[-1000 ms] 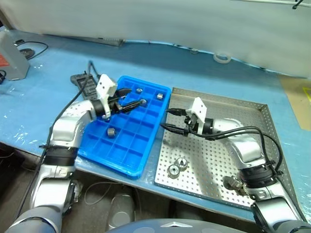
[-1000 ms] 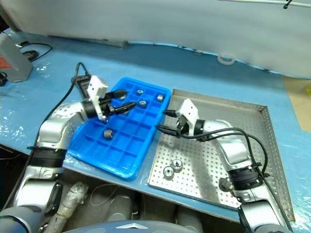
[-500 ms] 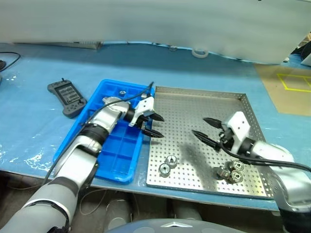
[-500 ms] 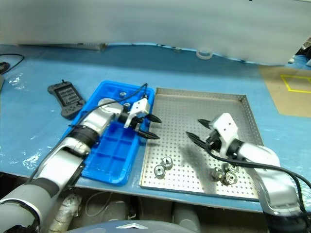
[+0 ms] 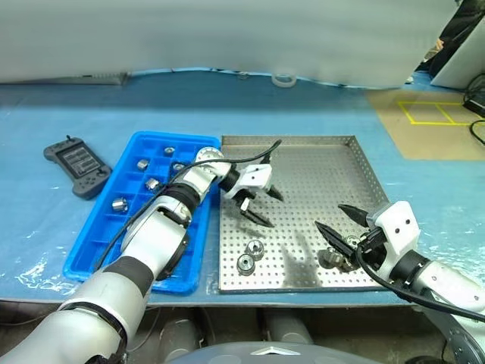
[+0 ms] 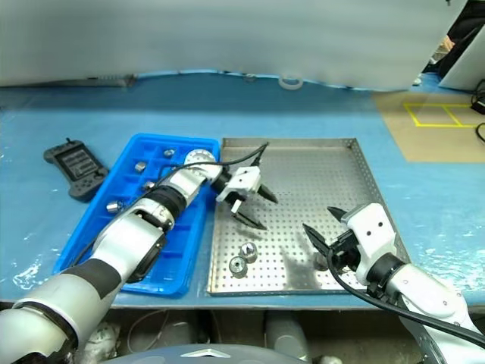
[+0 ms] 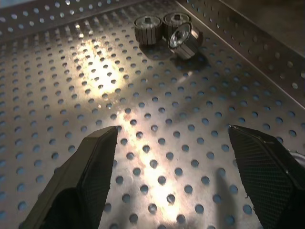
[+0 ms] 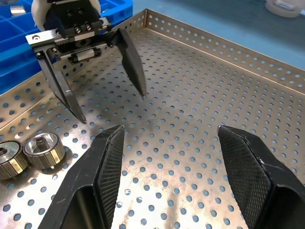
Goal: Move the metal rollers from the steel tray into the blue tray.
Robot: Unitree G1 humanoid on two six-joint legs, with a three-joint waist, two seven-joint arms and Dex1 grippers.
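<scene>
The steel tray [image 5: 318, 174] lies in the middle of the table, with the blue tray [image 5: 114, 243] against its left side. Two metal rollers [image 5: 248, 255] sit near the steel tray's front edge, also seen as the pair of rollers [image 8: 31, 150] in the right wrist view. A cluster of three rollers [image 7: 166, 31] lies by the front right rim. Several rollers [image 5: 142, 163] rest in the blue tray's far compartments. My left gripper [image 5: 274, 211] hangs open over the steel tray's left half, holding nothing. My right gripper [image 5: 330, 216] is open and empty above the front right part.
A dark grey handheld controller [image 5: 76, 163] lies left of the blue tray. A roll of tape [image 5: 284, 79] sits at the table's far edge. A brown board with yellow lines [image 5: 424, 121] is at the far right. Blue sheeting covers the table.
The camera has swung right. My left gripper moved from over the blue tray to over the steel tray. My right gripper drew back toward the tray's front right. Both stayed open.
</scene>
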